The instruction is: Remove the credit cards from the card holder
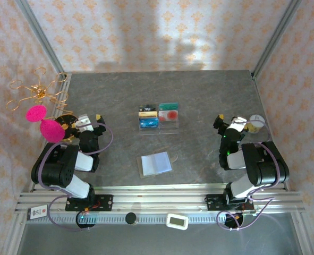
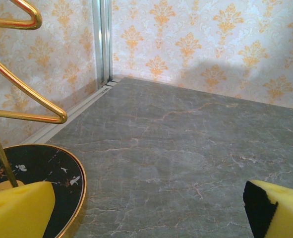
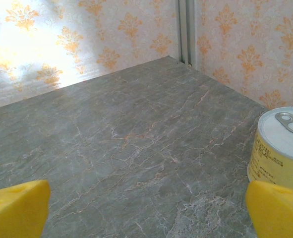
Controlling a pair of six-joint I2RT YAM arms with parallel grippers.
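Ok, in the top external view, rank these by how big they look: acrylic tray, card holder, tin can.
1. acrylic tray
2. card holder, lying open, only slightly smaller than the tray
3. tin can, clearly the smallest

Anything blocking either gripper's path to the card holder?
Nothing visible. Only bare table lies between the open left gripper, the open right gripper and the card holder lying open at centre. The acrylic tray sits behind it, out of both paths.
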